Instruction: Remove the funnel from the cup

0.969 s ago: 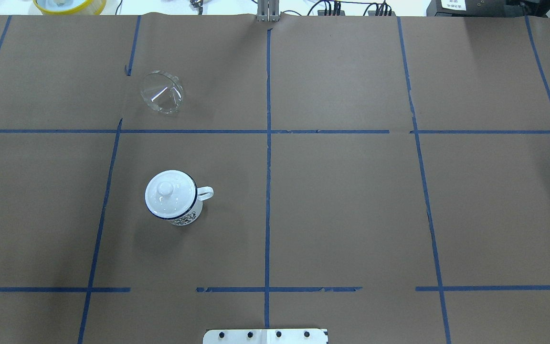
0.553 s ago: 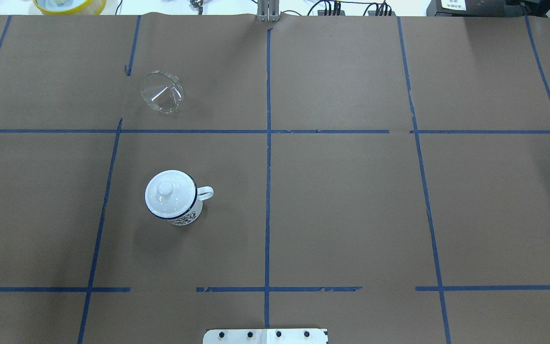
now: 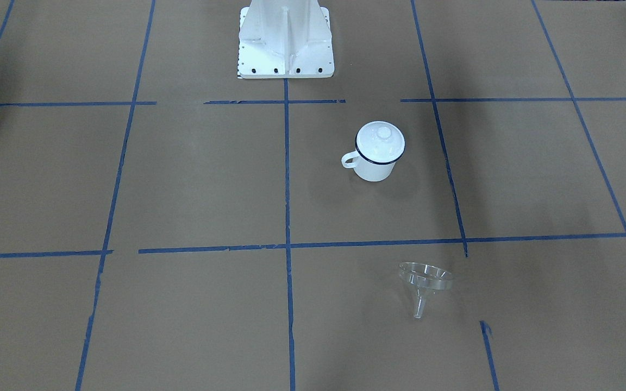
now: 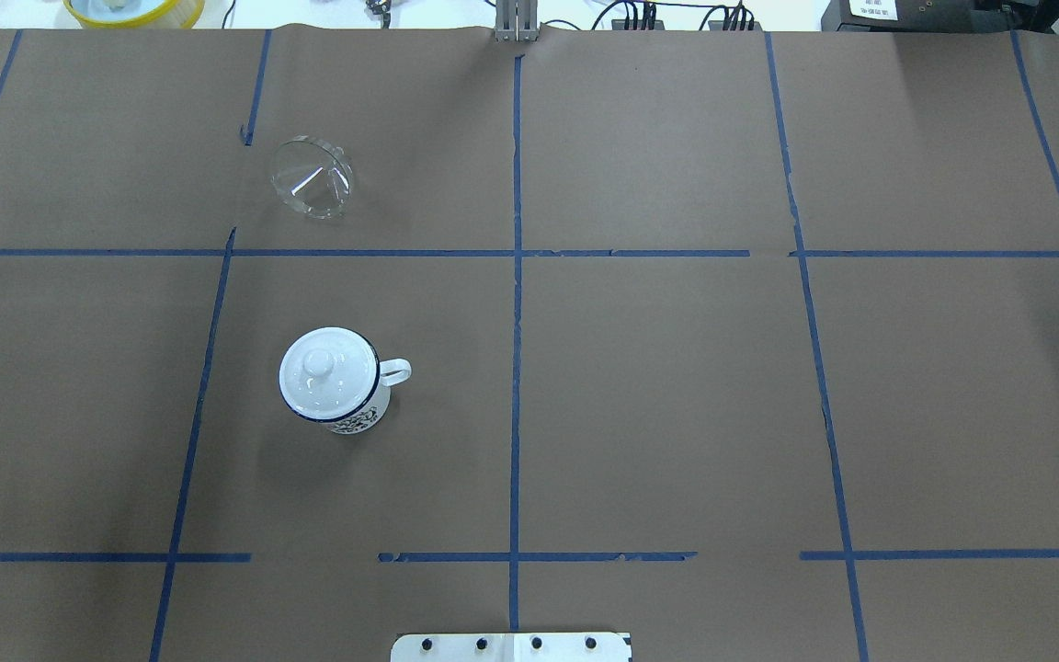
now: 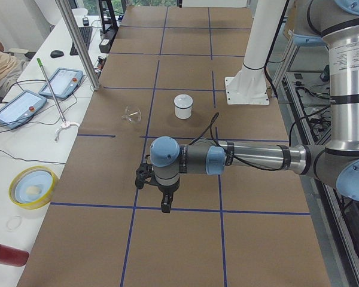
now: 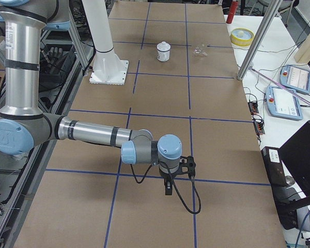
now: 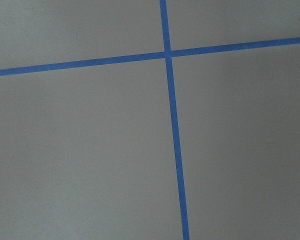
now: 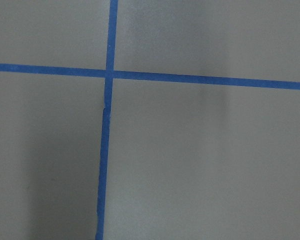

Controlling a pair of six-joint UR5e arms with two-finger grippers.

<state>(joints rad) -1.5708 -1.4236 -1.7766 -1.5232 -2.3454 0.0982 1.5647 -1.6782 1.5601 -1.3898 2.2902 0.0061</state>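
The clear funnel (image 4: 313,177) lies on its side on the brown paper, far left, apart from the cup; it also shows in the front view (image 3: 424,282). The white cup (image 4: 362,416) with a dark blue rim stands upright nearer the robot, handle to the right, with a round white knobbed lid (image 4: 321,372) on it. The left gripper (image 5: 163,202) shows only in the exterior left view, far from both; it is open. The right gripper (image 6: 168,187) shows only in the exterior right view; it is open too. Both wrist views show only paper and blue tape.
The white robot base plate (image 4: 511,646) sits at the near table edge. A yellow bowl (image 4: 134,9) lies beyond the far edge. Control tablets (image 5: 61,82), a metal post (image 5: 78,42) and a red bottle (image 5: 3,254) stand on the side bench.
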